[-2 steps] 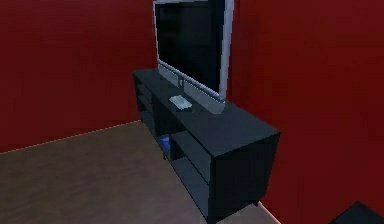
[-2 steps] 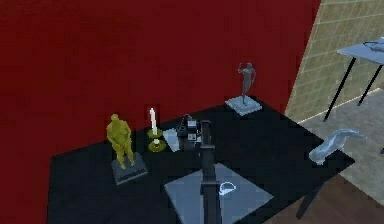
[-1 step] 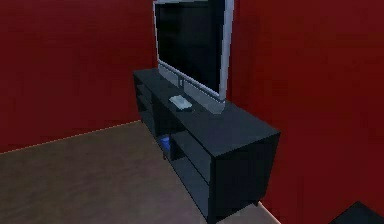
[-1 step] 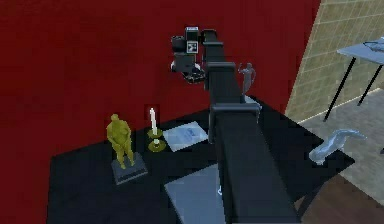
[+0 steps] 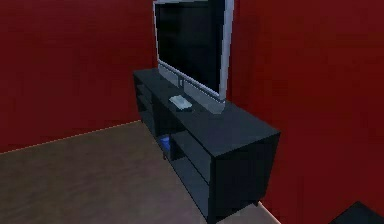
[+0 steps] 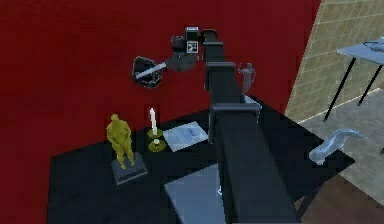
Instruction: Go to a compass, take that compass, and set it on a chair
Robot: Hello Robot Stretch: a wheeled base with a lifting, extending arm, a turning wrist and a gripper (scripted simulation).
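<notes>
In the arm side view the dark arm (image 6: 235,140) rises over a dark table (image 6: 80,175). My gripper (image 6: 160,68) is high up in front of the red wall. A small round dark thing with a light rim (image 6: 148,69), compass-like in shape, hangs at the gripper's far end, clear of the table, so the gripper holds it.
On the dark table stand a gold statue (image 6: 121,142), a candle in a holder (image 6: 154,130), a pale flat sheet (image 6: 185,135), a small grey figure (image 6: 246,80) and a grey curved piece (image 6: 330,148). A television (image 5: 192,45) sits on a dark stand (image 5: 235,135) against red walls; wooden floor (image 5: 90,175) lies left of it.
</notes>
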